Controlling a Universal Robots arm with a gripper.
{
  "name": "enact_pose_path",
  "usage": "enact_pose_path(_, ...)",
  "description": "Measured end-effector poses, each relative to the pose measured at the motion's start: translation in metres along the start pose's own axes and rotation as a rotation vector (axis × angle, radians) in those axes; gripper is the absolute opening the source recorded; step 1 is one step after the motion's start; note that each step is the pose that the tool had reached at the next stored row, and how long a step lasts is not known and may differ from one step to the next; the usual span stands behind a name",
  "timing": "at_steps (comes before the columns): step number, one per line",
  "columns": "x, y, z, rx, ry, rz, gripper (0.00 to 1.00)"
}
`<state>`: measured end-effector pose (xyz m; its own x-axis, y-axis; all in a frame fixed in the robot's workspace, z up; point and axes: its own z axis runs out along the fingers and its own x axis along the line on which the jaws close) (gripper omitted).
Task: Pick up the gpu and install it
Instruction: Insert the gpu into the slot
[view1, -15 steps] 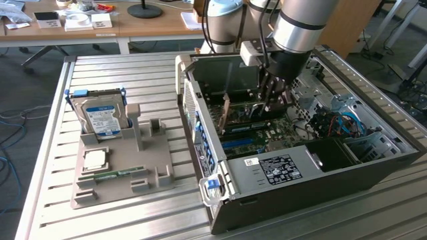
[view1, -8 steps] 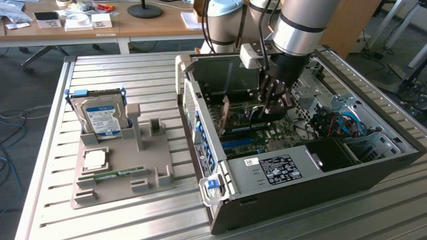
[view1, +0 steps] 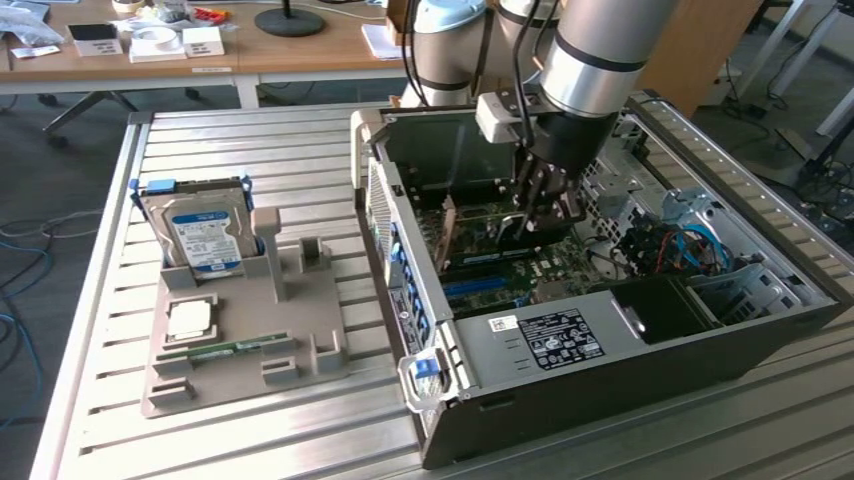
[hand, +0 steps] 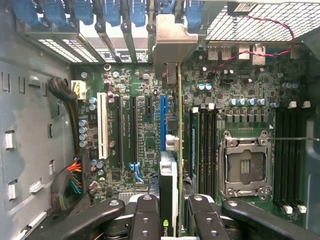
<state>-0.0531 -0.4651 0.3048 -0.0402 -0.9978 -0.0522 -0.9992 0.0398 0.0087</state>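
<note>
On the bench (view1: 280, 150), to the exterior view's left of the open computer case (view1: 627, 385), a grey holder (view1: 267, 345) is lying. It is carrying a green memory stick (view1: 227, 350), a square processor chip (view1: 191, 318) and, at its far end, an upright hard drive (view1: 203, 235) with a blue-and-white label. The case itself is lying on its side with the motherboard (hand: 145, 100) facing up. The arm is reaching down into the middle of the case, and the hand (hand: 172, 205) is pinching the gpu (hand: 168, 195) between its dark fingers (hand: 145, 215). The card is standing on edge over the motherboard, between a blue slot (hand: 162, 120) and the memory slots beside the processor socket (hand: 247, 165). Its far end is pointing toward the case's rear wall, where a row of blue latches (hand: 105, 12) is sitting. Whether it is seated in a slot is not clear. Beyond the case, a wooden desk (view1: 267, 50) is holding small boxes.
</note>
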Motion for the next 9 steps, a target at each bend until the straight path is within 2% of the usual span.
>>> enact_pose_path(9,0.0001,0.0014,0.002,0.0001,-0.0003,0.0,0.27)
